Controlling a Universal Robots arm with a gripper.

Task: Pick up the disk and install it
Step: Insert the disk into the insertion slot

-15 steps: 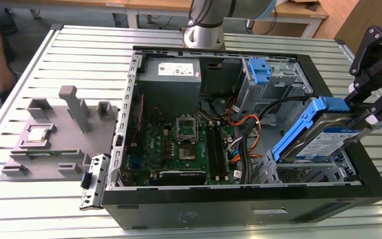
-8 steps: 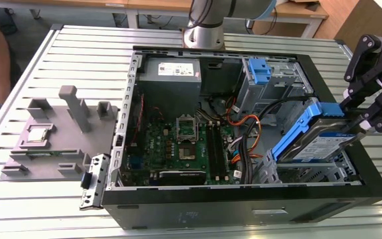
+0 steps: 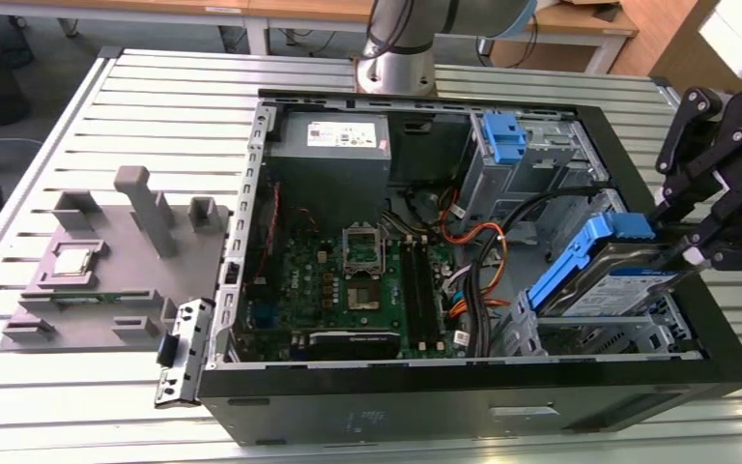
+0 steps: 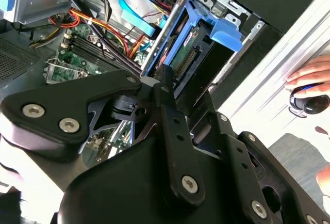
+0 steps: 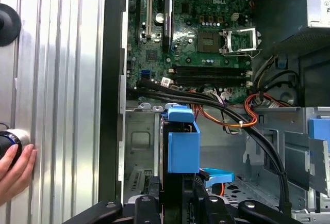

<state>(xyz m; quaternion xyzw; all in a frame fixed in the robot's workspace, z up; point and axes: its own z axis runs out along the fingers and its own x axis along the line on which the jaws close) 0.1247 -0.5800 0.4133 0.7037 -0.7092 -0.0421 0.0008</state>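
We see the end effector (image 3: 684, 246) pinching the disk (image 3: 610, 288) by its upper end. The disk sits tilted, partly in the drive bay (image 3: 603, 335) of the computer case (image 3: 385, 411), at the exterior view's right. Its long axis slopes from the end effector down into the bay. The white-and-blue label's print is too small to tell.

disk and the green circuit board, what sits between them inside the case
A bundle of black and orange cables runs between the disk and the circuit board, seen in the exterior view.
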